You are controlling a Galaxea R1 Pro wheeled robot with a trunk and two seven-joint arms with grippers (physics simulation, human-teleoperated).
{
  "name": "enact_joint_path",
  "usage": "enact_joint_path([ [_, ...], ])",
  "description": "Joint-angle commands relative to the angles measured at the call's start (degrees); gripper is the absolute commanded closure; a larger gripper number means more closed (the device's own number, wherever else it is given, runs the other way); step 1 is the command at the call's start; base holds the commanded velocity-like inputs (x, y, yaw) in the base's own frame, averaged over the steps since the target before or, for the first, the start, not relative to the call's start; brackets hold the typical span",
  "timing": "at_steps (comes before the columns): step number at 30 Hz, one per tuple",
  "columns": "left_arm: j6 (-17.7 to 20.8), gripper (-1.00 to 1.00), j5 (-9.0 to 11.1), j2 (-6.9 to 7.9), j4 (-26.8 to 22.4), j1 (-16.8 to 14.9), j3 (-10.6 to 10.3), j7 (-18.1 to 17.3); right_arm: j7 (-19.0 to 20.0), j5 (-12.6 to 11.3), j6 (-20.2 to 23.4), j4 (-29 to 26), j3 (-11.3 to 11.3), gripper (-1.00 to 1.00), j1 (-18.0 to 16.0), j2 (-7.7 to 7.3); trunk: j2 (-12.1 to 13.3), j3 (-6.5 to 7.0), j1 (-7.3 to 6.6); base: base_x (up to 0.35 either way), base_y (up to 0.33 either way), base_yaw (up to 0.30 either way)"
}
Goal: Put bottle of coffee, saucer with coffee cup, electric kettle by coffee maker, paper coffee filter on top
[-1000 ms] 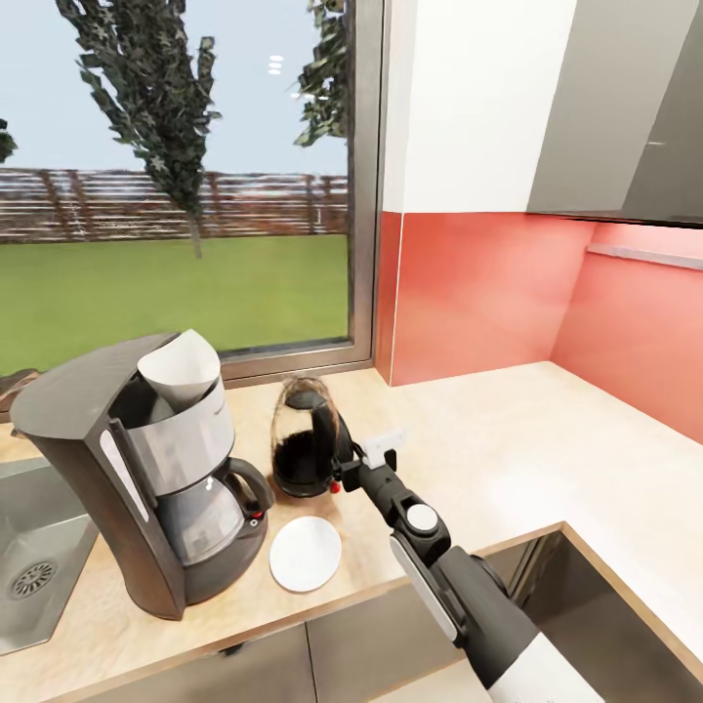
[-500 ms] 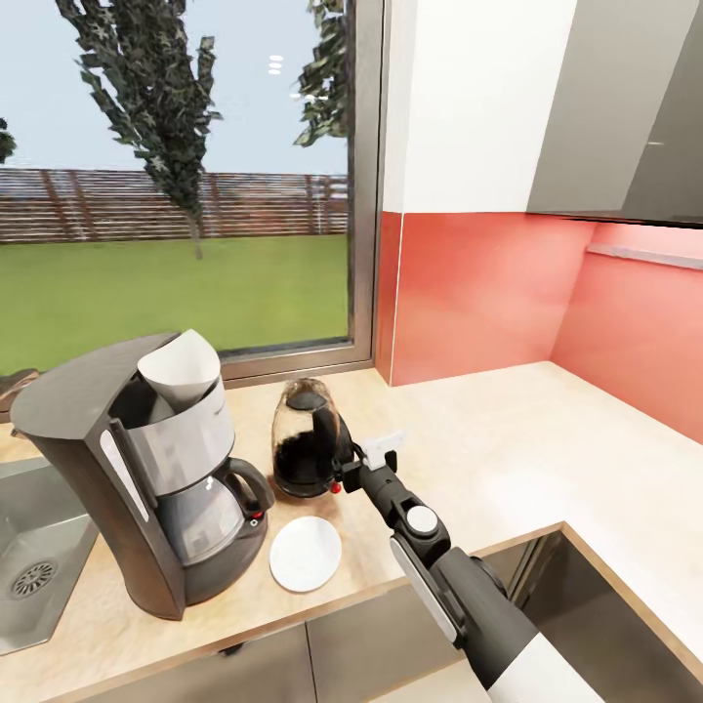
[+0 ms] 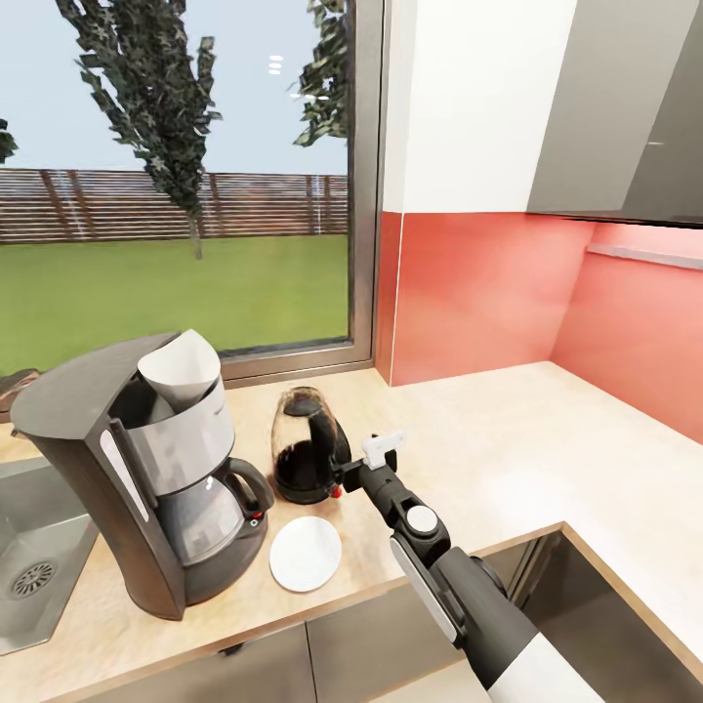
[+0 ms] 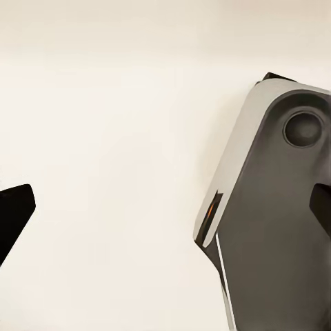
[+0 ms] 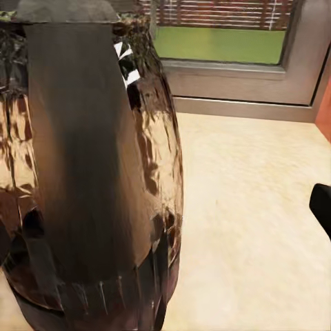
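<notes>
Kettle placement looks the step in hand: the electric kettle (image 3: 307,445) stands on the kitchen countertop (image 3: 508,459) just beside the coffee maker (image 3: 146,469), the right gripper (image 3: 344,475) at its handle, apparently released, so next comes a clean retreat.

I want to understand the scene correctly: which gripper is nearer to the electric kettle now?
Right. The right gripper sits at the handle side of the electric kettle, on the kitchen countertop. The left gripper's wrist view shows a pale surface, no kettle.
</notes>
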Motion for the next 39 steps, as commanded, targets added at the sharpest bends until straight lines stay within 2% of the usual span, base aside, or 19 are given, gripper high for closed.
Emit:
enact_joint_path([
  [1, -0.2, -1.0, 0.19, -0.02, 0.09, -0.04, -0.45, 0.07, -0.46, -0.59, 0.23, -0.08, 0.16, -1.0, -0.06, -0.03, -0.07, -0.09, 0.02, 0.0, 0.0, 0.0],
  [12, -0.22, -1.0, 0.19, -0.02, 0.09, -0.04, -0.45, 0.08, -0.46, -0.59, 0.23, -0.25, 0.16, -1.0, -0.06, -0.03, -0.07, -0.09, 0.02, -0.015, 0.0, 0.0],
  [20, -0.2, -1.0, 0.37, -0.02, 0.09, -0.04, -0.45, 0.15, -0.46, -0.59, 0.23, -0.17, 0.16, -1.0, -0.06, -0.03, -0.07, -0.09, 0.02, -0.281, 0.0, 0.0],
  [33, -0.26, -1.0, 0.37, -0.02, 0.09, -0.04, -0.5, 0.16, -0.48, -0.59, 0.23, -0.02, 0.15, -1.0, -0.06, -0.07, -0.07, -0.09, 0.02, -0.107, 0.107, 0.0],
  [39, -0.29, -1.0, 0.37, -0.02, -0.02, -0.04, -0.53, 0.16, -0.55, -0.59, 0.18, 0.09, 0.07, -1.0, -0.06, -0.12, -0.07, -0.09, 0.02, -0.269, 0.005, 0.0],
])
